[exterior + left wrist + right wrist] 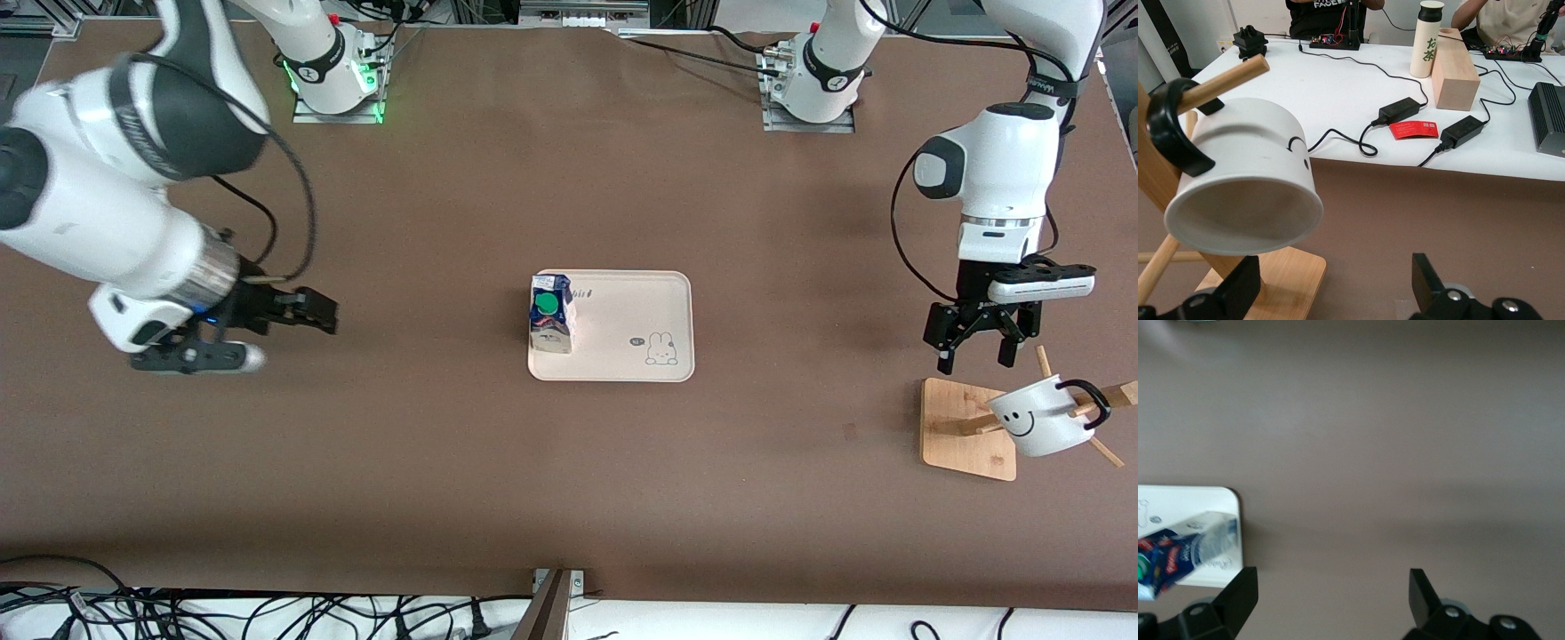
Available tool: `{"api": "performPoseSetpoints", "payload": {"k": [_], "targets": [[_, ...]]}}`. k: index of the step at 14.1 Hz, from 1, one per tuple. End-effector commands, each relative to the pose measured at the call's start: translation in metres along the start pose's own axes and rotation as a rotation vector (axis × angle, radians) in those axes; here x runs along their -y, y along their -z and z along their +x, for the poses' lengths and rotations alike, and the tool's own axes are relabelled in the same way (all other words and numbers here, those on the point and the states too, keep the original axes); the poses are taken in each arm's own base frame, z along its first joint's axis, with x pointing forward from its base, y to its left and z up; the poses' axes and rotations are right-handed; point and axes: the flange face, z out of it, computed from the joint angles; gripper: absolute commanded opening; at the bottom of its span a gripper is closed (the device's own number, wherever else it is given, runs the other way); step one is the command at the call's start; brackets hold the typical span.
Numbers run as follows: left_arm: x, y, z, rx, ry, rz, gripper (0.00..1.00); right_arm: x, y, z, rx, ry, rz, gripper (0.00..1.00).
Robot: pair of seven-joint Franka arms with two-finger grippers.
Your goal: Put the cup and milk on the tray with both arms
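Fingers apart on left gripper (975, 348), hovering beside cup (1038, 416) hung on wooden rack (967, 428). Right gripper (307, 313) spread, empty, moves. Milk (550, 313) upright on tray (631, 356). Next, likely: grasp cup, lift off peg.

The table (569, 178) wears a matt brown covering, smooth and faintly marked. The tray (640, 293) looks like cream plastic with a dull satin face. The milk (550, 316) is printed paper carton, its green cap (547, 305) smooth plastic. The cup (1040, 418) is glossy white glaze, catching light on its wall, with a shiny black handle (1092, 397). It hangs on a rack (965, 427) of pale, unvarnished-looking wood. Arm shells (1005, 169) are glossy white plastic; both grippers' fingers (949, 342) are matt black.
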Motion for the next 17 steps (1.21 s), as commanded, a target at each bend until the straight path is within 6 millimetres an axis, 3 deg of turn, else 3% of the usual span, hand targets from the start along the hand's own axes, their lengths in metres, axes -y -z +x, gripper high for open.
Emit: {"api": "performPoseSetpoints", "payload": {"k": [1, 3, 5, 9, 12, 17], "targets": [[0.008, -0.015, 0.009, -0.018, 0.02, 0.017, 1.0, -0.035, 0.022, -0.068, 0.019, -0.011, 0.005, 1.0], [0.012, -0.021, 0.008, -0.014, 0.025, 0.024, 1.0, -0.053, 0.029, -0.099, 0.009, -0.01, -0.024, 1.0], [0.017, -0.023, 0.014, -0.027, 0.029, 0.03, 1.0, -0.066, 0.03, -0.109, 0.003, -0.009, -0.054, 1.0], [0.021, -0.037, 0.038, -0.07, 0.034, 0.037, 1.0, -0.093, 0.037, -0.103, -0.01, 0.0, -0.067, 1.0], [0.02, -0.045, 0.041, -0.075, 0.032, 0.037, 1.0, -0.095, 0.043, -0.1, -0.027, 0.009, -0.106, 1.0], [0.02, -0.041, 0.058, -0.11, 0.032, 0.035, 1.0, -0.096, 0.055, -0.082, -0.01, 0.0, -0.123, 1.0]]}}
